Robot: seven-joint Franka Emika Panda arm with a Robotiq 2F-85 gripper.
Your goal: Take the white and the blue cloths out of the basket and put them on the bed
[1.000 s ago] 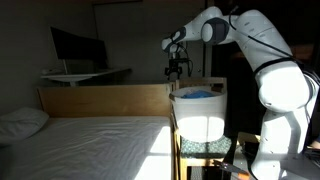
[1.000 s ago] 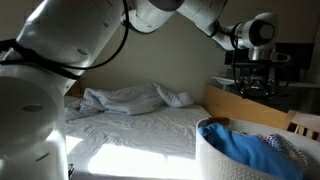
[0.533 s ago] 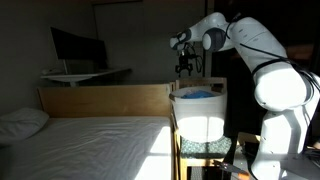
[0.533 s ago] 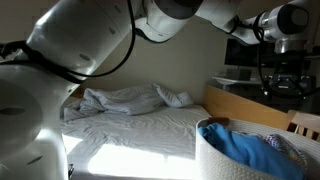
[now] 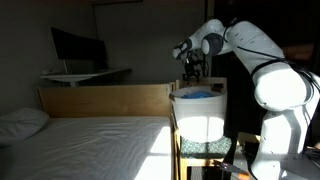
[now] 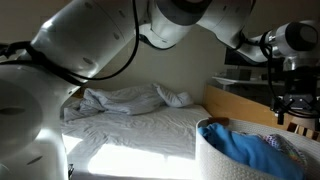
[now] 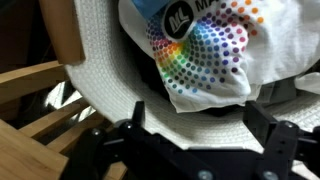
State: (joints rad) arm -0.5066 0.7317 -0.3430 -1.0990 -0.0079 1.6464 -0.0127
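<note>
A white basket (image 5: 198, 115) stands at the foot of the bed and shows in both exterior views (image 6: 225, 160). A blue cloth (image 6: 255, 150) lies heaped inside it (image 5: 200, 93). In the wrist view a white cloth with coloured dots (image 7: 215, 50) lies in the basket (image 7: 110, 70), with a bit of blue cloth (image 7: 150, 8) at the top. My gripper (image 5: 192, 78) hangs just above the basket (image 6: 297, 110). It is open and empty, its fingers (image 7: 195, 128) spread over the basket rim.
The bed (image 5: 90, 145) has a wooden footboard (image 5: 105, 100) beside the basket. A crumpled white blanket (image 6: 125, 100) lies at its head and a pillow (image 5: 20, 122) at one side. A desk with a monitor (image 5: 75, 48) stands behind.
My gripper has moved sideways from beyond the footboard to over the basket and come lower. The cloths have not moved.
</note>
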